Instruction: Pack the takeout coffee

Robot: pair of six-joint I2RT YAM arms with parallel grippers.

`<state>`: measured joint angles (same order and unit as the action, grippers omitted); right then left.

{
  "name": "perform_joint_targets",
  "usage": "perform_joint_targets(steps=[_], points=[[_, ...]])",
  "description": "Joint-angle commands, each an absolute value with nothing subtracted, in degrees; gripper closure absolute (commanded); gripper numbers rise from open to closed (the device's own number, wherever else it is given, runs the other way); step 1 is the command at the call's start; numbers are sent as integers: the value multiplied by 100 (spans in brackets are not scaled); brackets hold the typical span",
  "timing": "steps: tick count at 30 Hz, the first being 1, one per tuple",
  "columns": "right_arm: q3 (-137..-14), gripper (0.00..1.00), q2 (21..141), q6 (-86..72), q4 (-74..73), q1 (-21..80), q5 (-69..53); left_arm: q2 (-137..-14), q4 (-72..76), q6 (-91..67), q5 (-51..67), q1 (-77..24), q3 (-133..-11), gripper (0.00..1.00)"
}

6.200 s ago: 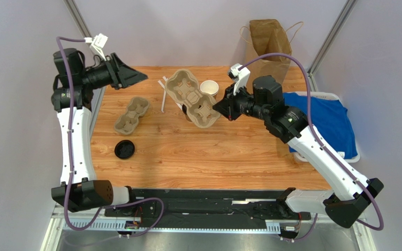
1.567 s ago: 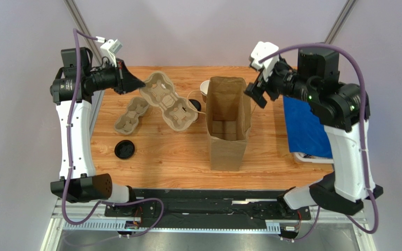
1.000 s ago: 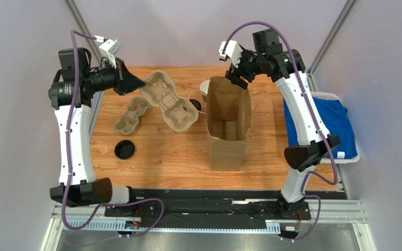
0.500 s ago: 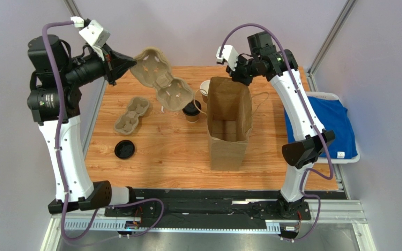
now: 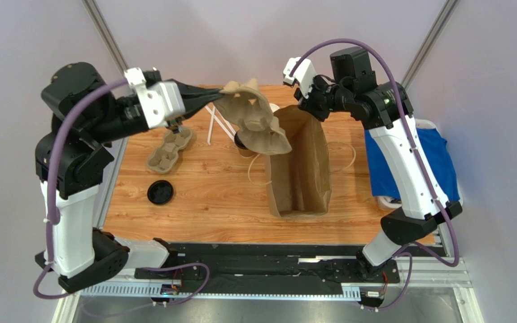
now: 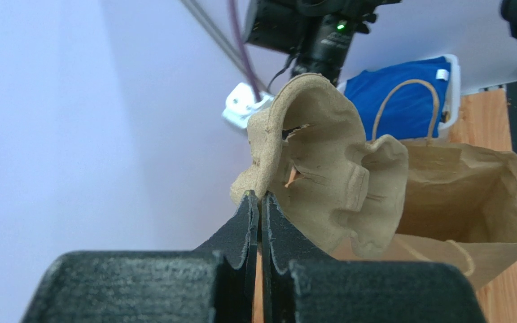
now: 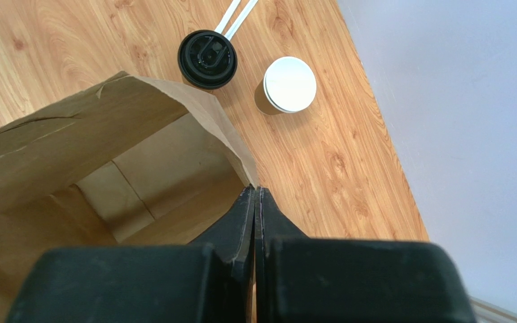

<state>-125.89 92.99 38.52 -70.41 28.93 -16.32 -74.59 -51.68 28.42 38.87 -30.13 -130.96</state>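
L jaws clamped on carrier point(image 6: 328, 182) rim, held aloft; R jaws pinch bag point(image 7: 59, 141) rim; coffee point(image 7: 207, 59) upright on worktop point(image 7: 308, 168) beside bag; likely light, crushable, spillable; grip mid-wall, below lid.

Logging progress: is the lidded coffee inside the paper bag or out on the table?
Out. The lidded coffee stands upright on the table beside the open bag, whose visible interior is empty.
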Motion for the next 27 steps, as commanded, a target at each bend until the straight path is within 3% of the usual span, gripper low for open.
perform_joint_targets(steps=[1, 8, 27], points=[[-12656, 100, 9194, 3296, -6820, 3058, -1117, -7374, -5115, 4121, 2419, -4173, -12798, 100], [-12463, 100, 8965, 2953, -6741, 3348, -545, -6988, -4519, 4922, 1197, -5405, -11585, 100], [-12208, 100, 8455, 2171, -6759, 3647, -439, -7198, -4324, 5326, 826, -6460, -11233, 100]])
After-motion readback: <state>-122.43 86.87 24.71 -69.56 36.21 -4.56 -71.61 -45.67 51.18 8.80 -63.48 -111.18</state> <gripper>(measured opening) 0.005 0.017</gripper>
